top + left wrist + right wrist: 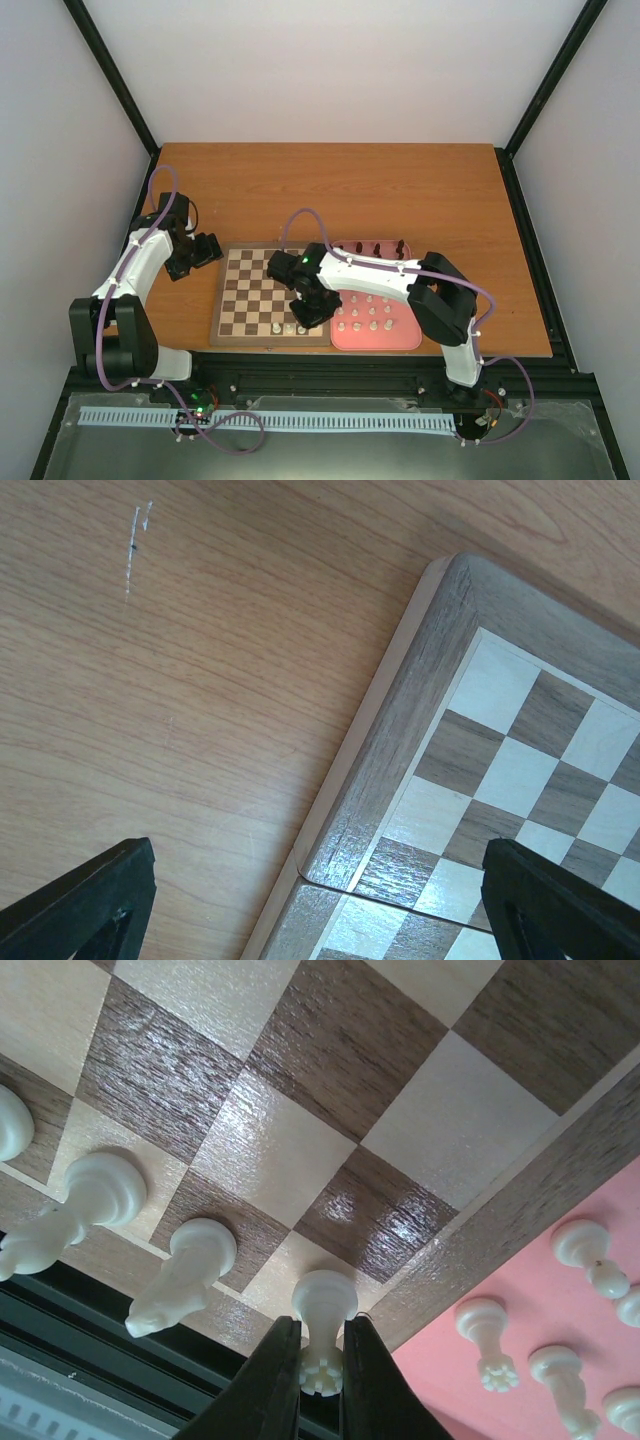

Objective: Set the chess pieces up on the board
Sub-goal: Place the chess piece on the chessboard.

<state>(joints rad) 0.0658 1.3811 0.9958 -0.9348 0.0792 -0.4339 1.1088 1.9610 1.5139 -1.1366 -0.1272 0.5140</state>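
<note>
The board [245, 290] lies at the table's near edge, left of the middle. In the right wrist view my right gripper [320, 1360] is shut on a cream-white rook [325, 1305], whose base rests against the light corner square next to the rim. A white knight [185, 1270] and a white bishop [90, 1200] stand beside it in the same near row. From above, the right gripper [310, 315] hangs over the board's near right corner. My left gripper [205, 250] stands open and empty at the board's far left corner [400, 740], its fingers [100, 900] wide apart.
A pink tray [375, 338] lies flush against the board's right side, with several white pieces [485, 1335] standing on it and dark pieces [380, 246] along its back edge. The black frame rail runs just past the board's near edge.
</note>
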